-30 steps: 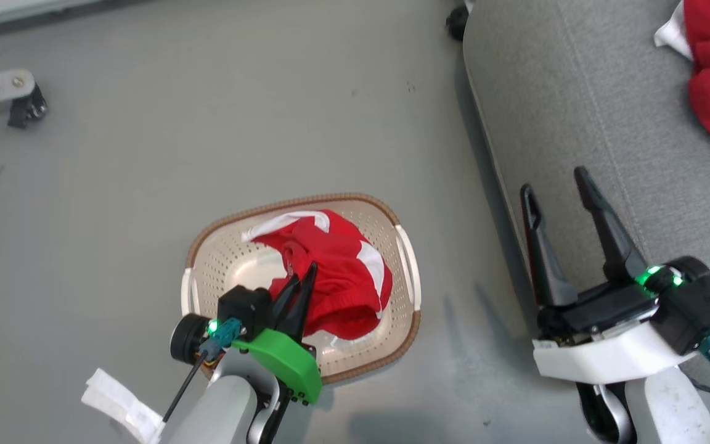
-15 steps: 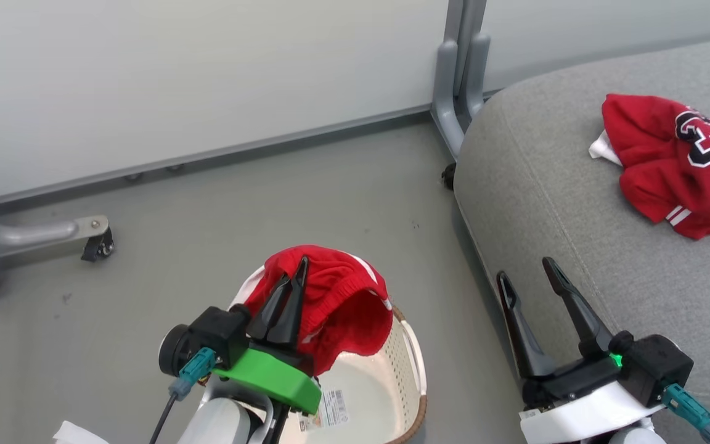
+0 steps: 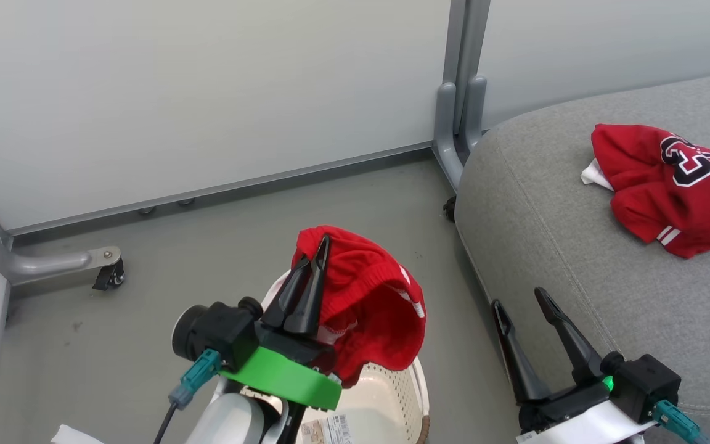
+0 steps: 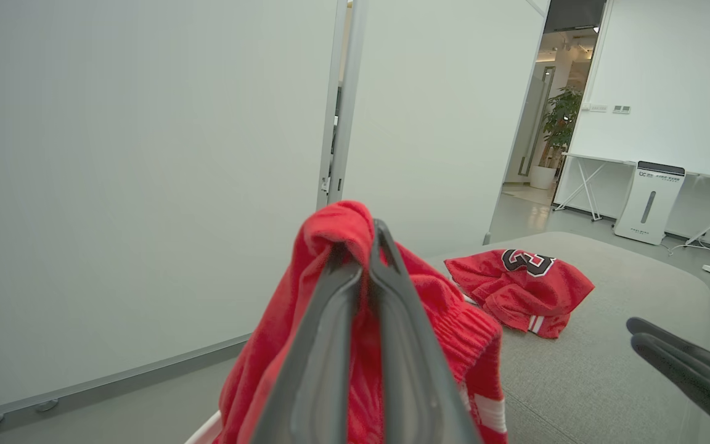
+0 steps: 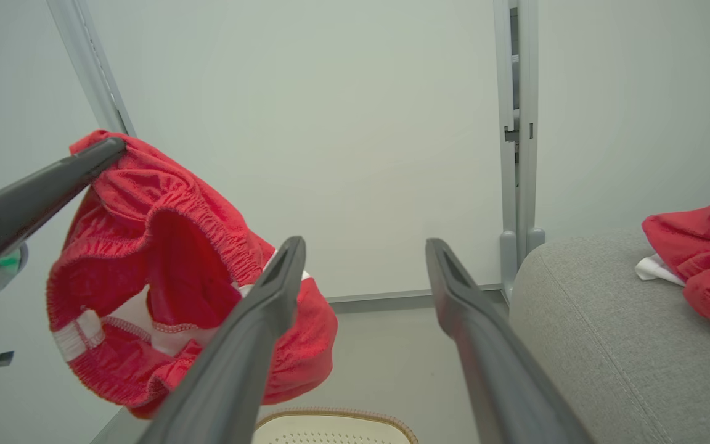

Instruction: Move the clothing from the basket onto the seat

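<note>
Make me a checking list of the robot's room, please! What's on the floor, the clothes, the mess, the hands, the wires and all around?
Surface: grey floor, with the basket standing on it beside the seat.
Job's things: red shorts hang from the left gripper above the basket; a red shirt lies crumpled on the seat.
Clutter: a printed label inside the basket.
Grippers: left gripper shut on the shorts; right gripper open, holding nothing, by the seat's edge.
Cables: a dark cable at the left wrist; a teal plug at the right wrist.
Surroundings: pale wall panels, a grey post, a wheeled foot.
</note>
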